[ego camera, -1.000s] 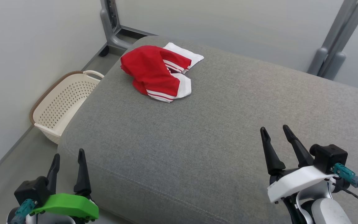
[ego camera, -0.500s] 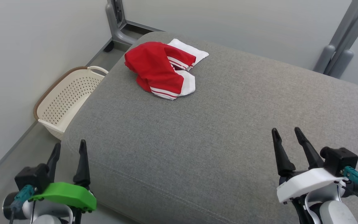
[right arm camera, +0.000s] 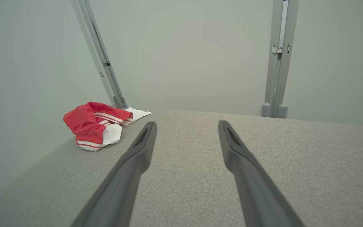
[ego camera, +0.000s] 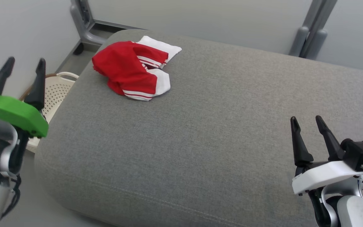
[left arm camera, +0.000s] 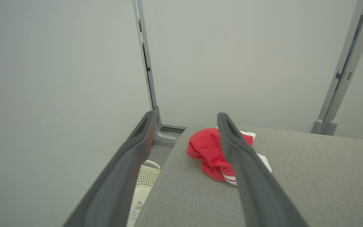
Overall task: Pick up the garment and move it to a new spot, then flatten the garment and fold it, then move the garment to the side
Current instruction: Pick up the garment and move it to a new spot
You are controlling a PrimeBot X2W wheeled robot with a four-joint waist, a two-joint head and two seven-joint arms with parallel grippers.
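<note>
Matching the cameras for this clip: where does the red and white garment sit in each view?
Head view: garment upper left, on the grey cushion's far left corner.
Left wrist view: garment just below centre, partly behind one finger of the left tool.
Right wrist view: garment left of centre.
Shared landmark: the grey post behind it.

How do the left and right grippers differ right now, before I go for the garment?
The left gripper has a green housing; the right gripper has a white one. The left gripper is high beside the cushion, by the basket; the right gripper is low over its near right part. Both are open, empty and apart from the garment.
</note>
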